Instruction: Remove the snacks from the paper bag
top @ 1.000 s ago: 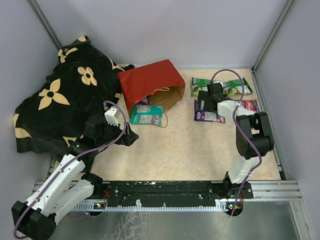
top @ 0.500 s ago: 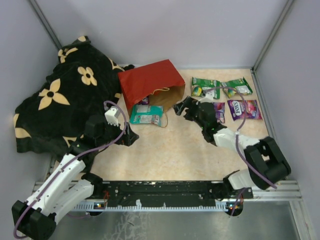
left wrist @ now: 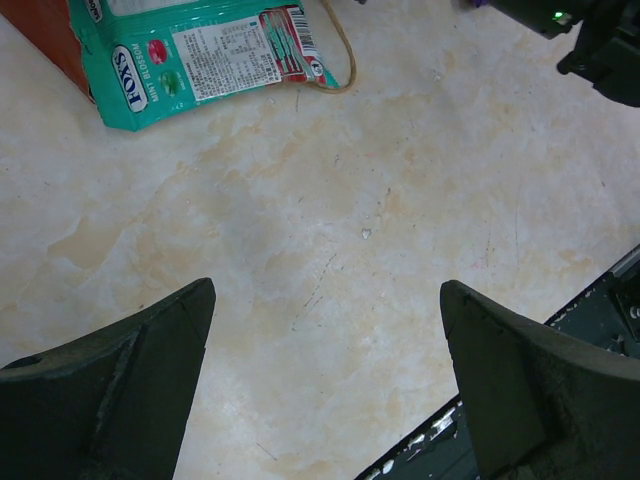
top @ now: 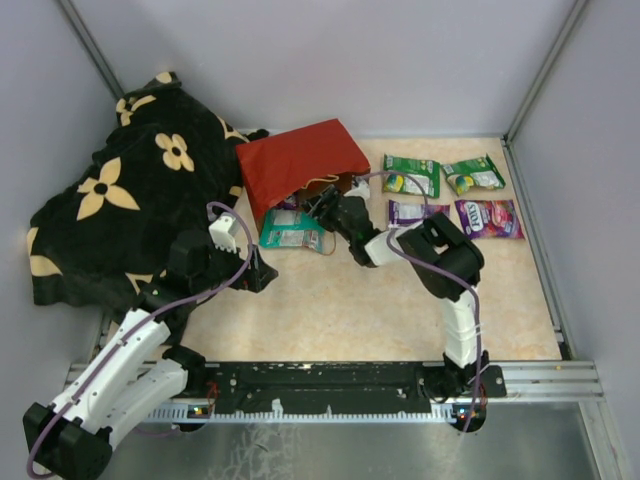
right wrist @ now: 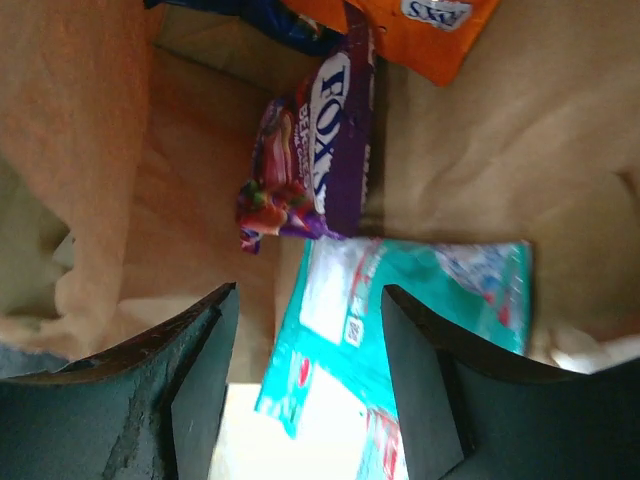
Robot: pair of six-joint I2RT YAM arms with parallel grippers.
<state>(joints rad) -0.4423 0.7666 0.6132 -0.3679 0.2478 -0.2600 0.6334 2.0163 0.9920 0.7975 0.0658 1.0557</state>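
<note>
Black fingers of the left gripper (left wrist: pixel 325 290) hang spread wide and empty over the table (left wrist: pixel 420 200), short of the paper bag (top: pixel 300 165). The teal packet (left wrist: pixel 200 55) lies flat just in front of the bag's mouth, beside a cord handle (left wrist: pixel 340 55). The right gripper (right wrist: pixel 308 292) is at the mouth, jaws apart, holding nothing. Looks like the purple packet (right wrist: pixel 335 130) is next. Best to go in low, straddle its near edge and stay off the kraft wall so the bag doesn't drag along. The right wrist view shows inside the bag: purple, then an orange packet (right wrist: pixel 425 30) and a blue bag (right wrist: pixel 260 15) deeper in. Overhead just shows red paper, the kraft mouth and a bit of purple there.
</note>
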